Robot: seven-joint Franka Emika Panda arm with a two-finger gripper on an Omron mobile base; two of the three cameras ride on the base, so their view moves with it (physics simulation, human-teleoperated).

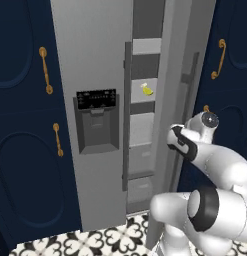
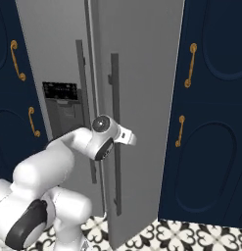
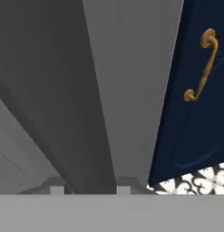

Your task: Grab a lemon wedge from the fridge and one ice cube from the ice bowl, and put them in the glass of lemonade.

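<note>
**A:** Where's the lemon wedge (image 1: 147, 90) sitting right now?

**B:** On a shelf inside the fridge (image 1: 95, 60), up in the top half of the gap. The right door (image 2: 137, 98) is swung partway open, and in the left base view you can see the pale shelves stacked down through that opening, with the little yellow piece on one of them.

**A:** And the arm?

**B:** Reaching toward the right door. In the right base view the wrist sits right at the dark vertical handle (image 2: 115, 132) of that door (the hand itself is hidden behind the wrist there). In the hand view, the handle (image 3: 59, 113) runs up as a thick dark bar straight between the two finger tips (image 3: 56, 190).

**A:** So is it clamped on it?

**B:** Honestly can't tell. The tips stand either side of the bar, but whether they're pressing on it isn't clear.

**A:** Anything else around?

**B:** Navy cabinets (image 2: 210, 122) with brass handles (image 3: 202, 68) on both sides, patterned floor tiles (image 1: 95, 242) below.
</note>
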